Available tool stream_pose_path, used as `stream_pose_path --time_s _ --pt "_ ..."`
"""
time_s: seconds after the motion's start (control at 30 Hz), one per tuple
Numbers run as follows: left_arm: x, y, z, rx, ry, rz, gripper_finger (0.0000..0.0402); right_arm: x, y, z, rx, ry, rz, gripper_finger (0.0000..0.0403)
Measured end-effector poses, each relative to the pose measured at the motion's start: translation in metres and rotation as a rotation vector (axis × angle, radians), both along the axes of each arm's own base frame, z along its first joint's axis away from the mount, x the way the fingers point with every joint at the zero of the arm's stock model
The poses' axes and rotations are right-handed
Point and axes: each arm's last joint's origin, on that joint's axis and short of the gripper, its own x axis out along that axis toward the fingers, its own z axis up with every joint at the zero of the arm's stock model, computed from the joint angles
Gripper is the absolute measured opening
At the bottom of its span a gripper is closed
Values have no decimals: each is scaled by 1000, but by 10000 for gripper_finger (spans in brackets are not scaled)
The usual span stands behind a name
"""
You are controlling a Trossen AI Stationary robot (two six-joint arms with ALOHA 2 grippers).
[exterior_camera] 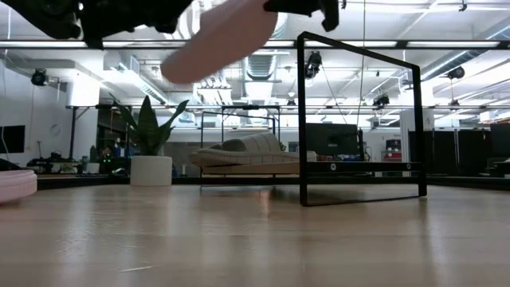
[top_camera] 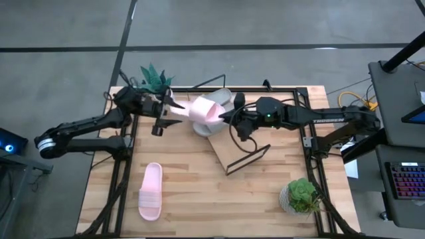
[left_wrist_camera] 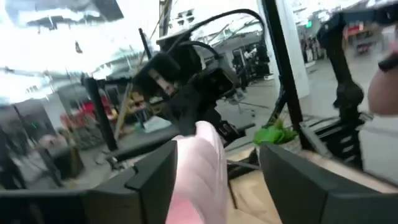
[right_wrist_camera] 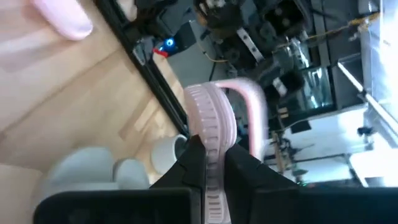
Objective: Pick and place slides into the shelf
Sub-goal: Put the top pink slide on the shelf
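Pink foam slide (top_camera: 204, 113) is held up in the air between the two arms, above the back part of the table (top_camera: 199, 212), in what looks like a mid-air handover. Progress, judged from how things lie: two grey slides (top_camera: 224, 99) sit side by side at the upper end of the shelf (top_camera: 229, 151), so that pair appears placed; the lifted pink one is not yet on the board; a second pink slide (top_camera: 151, 191) lies flat on the tabletop near the front left, well apart from the shelf and untouched. Roughly half done, two pink slides left. Right gripper (right_wrist_camera: 208, 165): fingers pinched narrow on the ribbed sole edge of the lifted slide, seen clearly in the right wrist view; it carries the load. Left gripper (left_wrist_camera: 214, 171): fingers stand wide apart on either side of the slide's pink end, with visible gaps in the left wrist view; contact not apparent, so it seems to have let go. Low view shows the pink slide high over the wire frame (exterior_camera: 362, 119), clear of the board
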Motion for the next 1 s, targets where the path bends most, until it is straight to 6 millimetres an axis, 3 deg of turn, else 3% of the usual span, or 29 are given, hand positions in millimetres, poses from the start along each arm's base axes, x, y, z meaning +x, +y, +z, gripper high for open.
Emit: stream_pose_path --time_s 0.2,0.37,0.47,1.0 --pt "-14 -8 6 160 -66 62 219 -13 1 -1 106 -16 -25 21" --pt "-18 -5 -4 413 10 295 219 -19 5 -2 210 -21 89 20" --pt "-17 -2 -6 473 28 384 219 -19 7 -2 262 -16 135 20" --pt "20 0 -19 549 69 286 219 -6 -5 -19 311 42 120 20"
